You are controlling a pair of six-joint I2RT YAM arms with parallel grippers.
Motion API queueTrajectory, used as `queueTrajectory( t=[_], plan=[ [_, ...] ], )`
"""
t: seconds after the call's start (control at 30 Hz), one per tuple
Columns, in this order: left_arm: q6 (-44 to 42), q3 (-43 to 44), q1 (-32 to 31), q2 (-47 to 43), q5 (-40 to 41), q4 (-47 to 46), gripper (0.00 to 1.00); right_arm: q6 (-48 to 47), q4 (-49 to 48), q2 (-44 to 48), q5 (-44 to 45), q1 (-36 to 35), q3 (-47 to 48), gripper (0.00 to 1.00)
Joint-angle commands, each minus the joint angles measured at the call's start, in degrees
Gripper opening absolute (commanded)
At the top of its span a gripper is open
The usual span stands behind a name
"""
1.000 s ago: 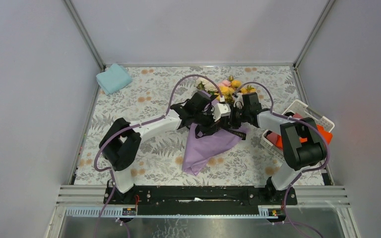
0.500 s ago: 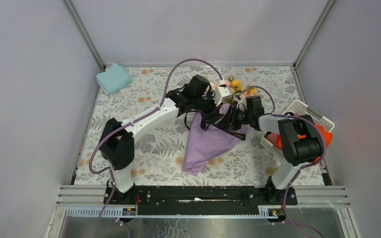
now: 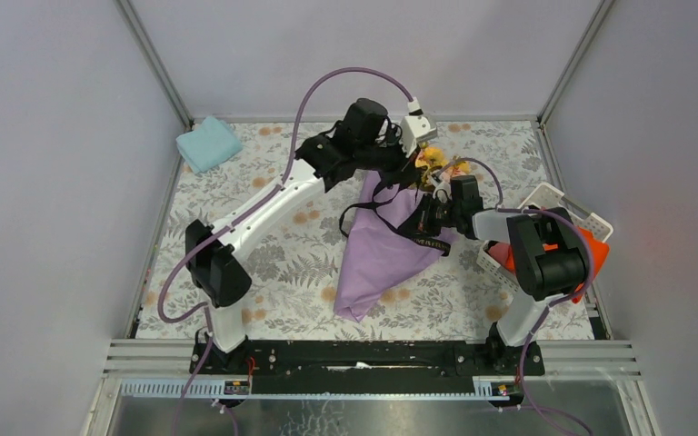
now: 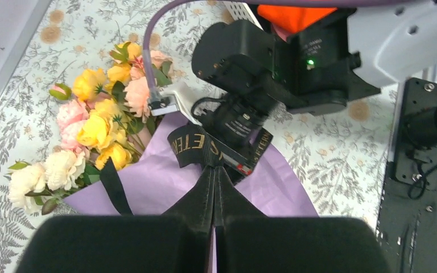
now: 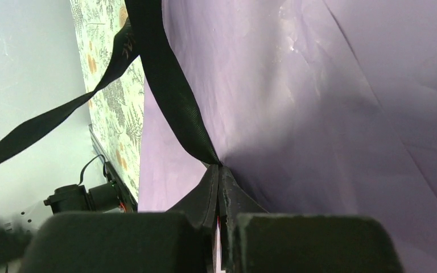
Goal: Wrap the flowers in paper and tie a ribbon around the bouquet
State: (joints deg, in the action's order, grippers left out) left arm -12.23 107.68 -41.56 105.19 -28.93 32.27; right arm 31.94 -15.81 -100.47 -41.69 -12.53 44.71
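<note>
**Bouquet wrapped, ribbon being tied by two robot arms**

Seen from above, one bouquet [image 3: 391, 250] lies near the middle of a table covered in a leaf-and-flower print. The wrapping looks done: one lilac sheet of paper [image 4: 153, 185] is folded into a cone. Its point faces the arm bases and its open end faces the far edge. One bunch of flowers [image 4: 99, 122] in yellow, pink and white stands out of the open end.

Tying appears to be underway. One black ribbon [image 4: 190, 145] with pale lettering crosses the cone just below the blooms, and loose strands loop off to the left side. No finished knot or bow can be seen – judging from this, pulling tight and knotting remain.

The left gripper [image 4: 214, 177] is raised over the cone, with its fingers pressed together, apparently on the ribbon. The right gripper [image 5: 221, 176] sits low against the paper – its fingers are pinched together on a strand of the same ribbon.

Also present are one folded light blue cloth [image 3: 207, 145] at the far left corner and one white basket [image 3: 559, 198] at the right, holding something orange.
</note>
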Motion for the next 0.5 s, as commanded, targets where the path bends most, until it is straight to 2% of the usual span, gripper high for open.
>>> queueTrajectory(
  t=[0.0, 0.13, 0.33, 0.37, 0.4, 0.47],
  plan=[
    [-0.68, 2.90, 0.37, 5.64, 4.09, -0.15, 0.00, 0.65, -2.35, -0.15, -1.92, 0.23, -0.23, 0.00],
    [5.77, 3.23, 0.42, 10.38, 2.38, -4.16, 0.00, 0.89, -2.65, -0.04, -2.80, 0.23, -0.44, 0.00],
    [10.41, 6.31, 1.58, 19.89, 6.35, -7.07, 0.00, 2.77, -4.66, 0.68, -4.04, 0.23, -1.07, 0.00],
    [9.82, 7.18, 1.88, 21.34, 6.96, -6.39, 0.11, 2.82, -4.60, 0.83, -4.06, 0.23, -1.03, 0.00],
    [9.06, 7.78, 2.10, 22.31, 7.88, -5.66, 0.34, 2.88, -4.46, 0.88, -4.15, 0.23, -1.03, 0.00],
    [6.75, 8.24, 2.85, 22.84, 9.08, -4.33, 0.60, 2.77, -3.70, 1.05, -3.95, 0.23, -0.96, 0.00]
  ],
)
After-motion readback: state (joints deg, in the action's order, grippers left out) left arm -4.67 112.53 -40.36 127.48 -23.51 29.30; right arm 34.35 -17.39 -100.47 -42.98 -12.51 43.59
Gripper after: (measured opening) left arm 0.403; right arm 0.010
